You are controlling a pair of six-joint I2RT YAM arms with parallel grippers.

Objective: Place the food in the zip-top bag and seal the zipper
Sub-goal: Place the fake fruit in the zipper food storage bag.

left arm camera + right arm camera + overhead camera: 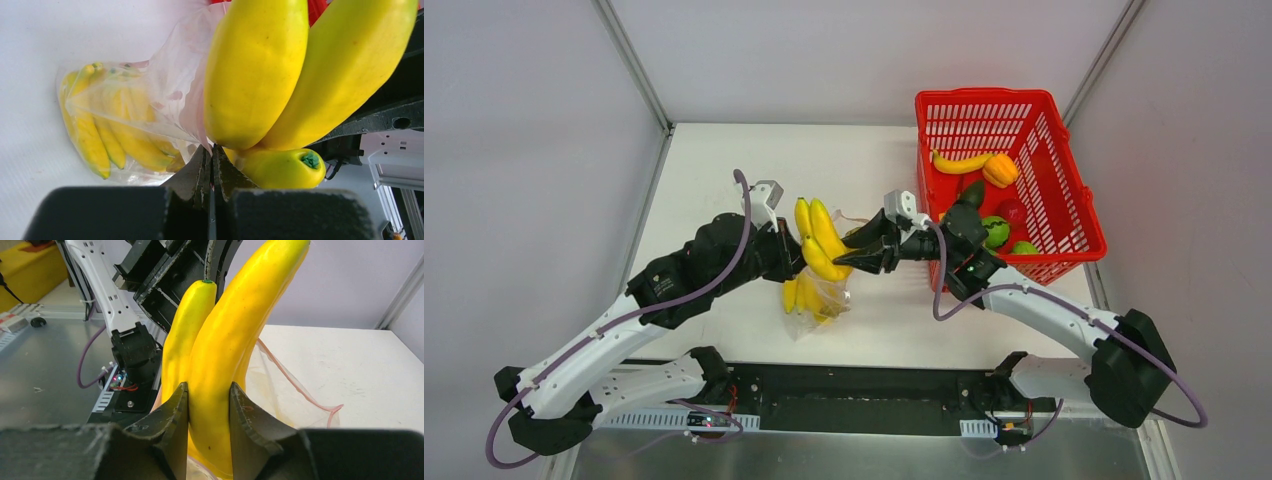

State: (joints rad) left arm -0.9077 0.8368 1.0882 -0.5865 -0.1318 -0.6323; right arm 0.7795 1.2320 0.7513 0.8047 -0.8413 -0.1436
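Over the white table (724,160), your right gripper (209,392) clamps stiff, slick bananas (235,315). Your left gripper (211,156), closed, pinches the flimsy zip-top bag (165,85) by its rim.

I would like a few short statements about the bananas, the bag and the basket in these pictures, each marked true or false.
1. The right gripper clamps a large banana bunch between its fingers. True.
2. The zip-top bag is empty. False: small bananas lie inside it.
3. The left gripper is open and holds nothing. False: it is shut on the bag's plastic.
4. The red basket has a single banana in it. True.
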